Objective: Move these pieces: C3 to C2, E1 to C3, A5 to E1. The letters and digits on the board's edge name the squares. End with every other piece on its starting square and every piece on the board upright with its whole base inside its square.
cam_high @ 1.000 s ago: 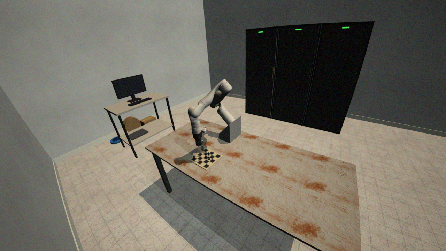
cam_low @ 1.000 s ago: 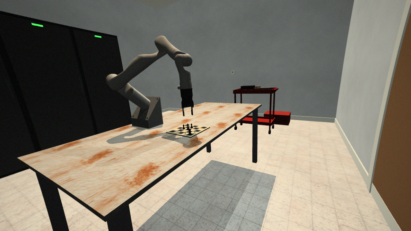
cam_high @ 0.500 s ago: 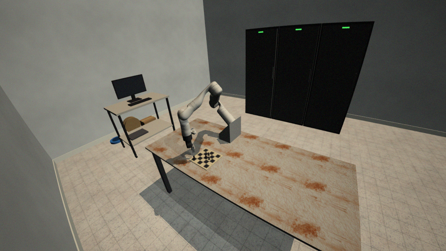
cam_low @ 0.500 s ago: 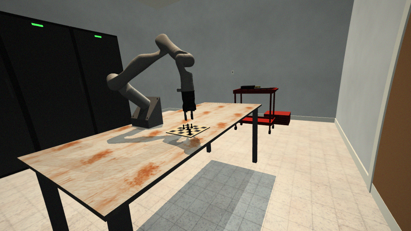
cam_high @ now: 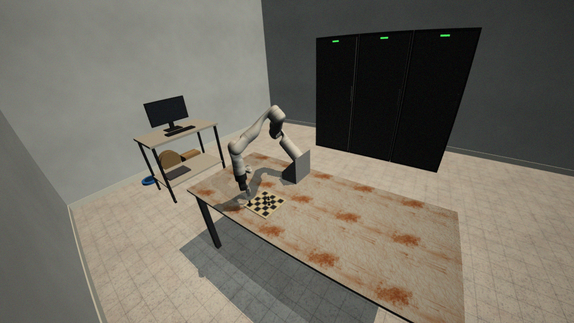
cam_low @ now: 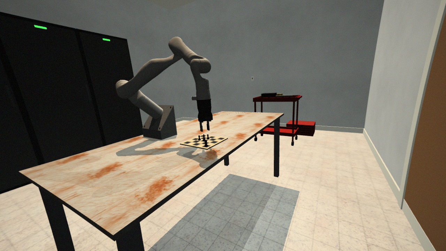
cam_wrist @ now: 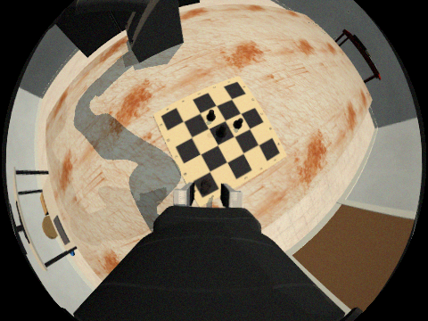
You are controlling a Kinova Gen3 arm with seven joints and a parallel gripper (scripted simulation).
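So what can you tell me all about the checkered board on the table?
The chessboard is a small, flat square with dark and tan squares, five along each side, and a pale tan border. It lies flat on the rust-stained table, near the edge closest to the shelf cart. Four little black pieces stand on it, three close together near the middle and one on the corner square below the gripper. The gripper hangs above one corner, part open, holding nothing and not touching it. The edge markings are too small to read.
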